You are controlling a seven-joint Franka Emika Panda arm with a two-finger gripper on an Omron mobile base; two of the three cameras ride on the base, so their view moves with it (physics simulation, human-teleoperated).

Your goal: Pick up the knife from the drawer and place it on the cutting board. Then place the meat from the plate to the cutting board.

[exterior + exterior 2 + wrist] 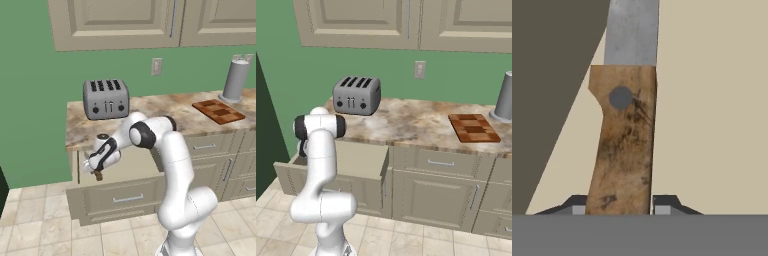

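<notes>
- Here the gripper (619, 207) is clamped on the knife (624, 150), one dark fingertip (664, 202) either side of its wooden handle.
- Knife hangs over the open drawer (117, 192), handle end poking below the hand.
- Board (218, 111) sits on the counter (165, 112), right of the toaster (105, 98).

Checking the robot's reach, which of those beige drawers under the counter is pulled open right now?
The wide drawer below the toaster; its front juts out past the other, flush drawers, and the gripper works inside it.
</notes>
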